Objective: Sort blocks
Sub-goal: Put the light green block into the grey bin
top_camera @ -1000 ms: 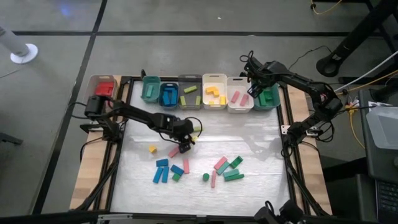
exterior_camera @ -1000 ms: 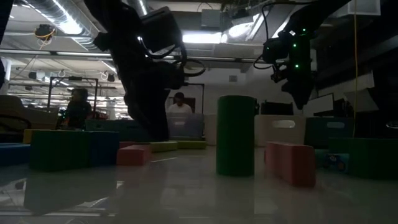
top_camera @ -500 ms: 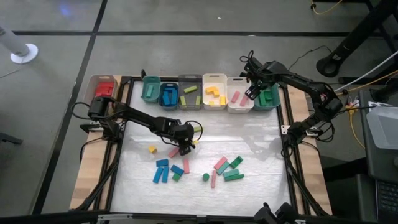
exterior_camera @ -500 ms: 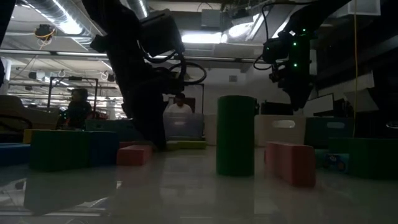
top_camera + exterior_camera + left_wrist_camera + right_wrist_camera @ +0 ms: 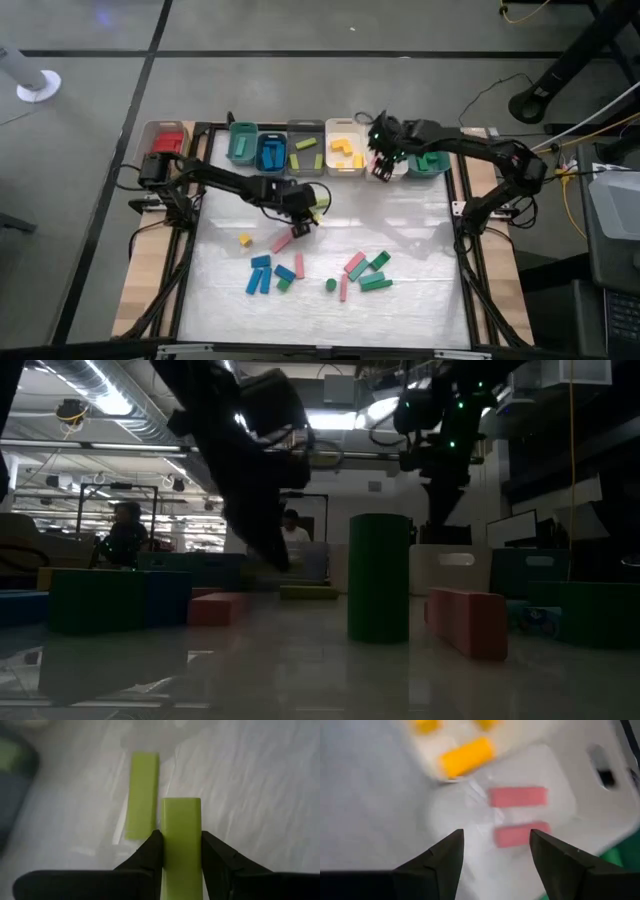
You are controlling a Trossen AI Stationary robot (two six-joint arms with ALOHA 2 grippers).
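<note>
My left gripper is at the table's middle, shut on a lime bar block. A second lime bar lies flat on the white table just beyond it. My right gripper hangs open above the white bin that holds two pink bars. Nothing is between its fingers. More loose blocks lie on the near half of the table: a yellow cube, a pink bar, blue bars, and an upright green cylinder. My left gripper pinches the lime bar by its two long sides between the two fingers, near the end closest to the wrist. The fingers slant down from the table's left and lie along the bar. The bar's far end sticks out past the fingertips, off the table.
A row of bins lines the far edge: a tan one with red pieces, teal, blue, grey with lime bars, white with yellow pieces and green. Pink and green blocks cluster near the middle right.
My left gripper has shut on one of the two lime bars and risen a little with it. The other lime bar stays on the table. My right gripper, still open, has swung toward the table's left along the bins, from the green bin to above the bin with pink bars.
</note>
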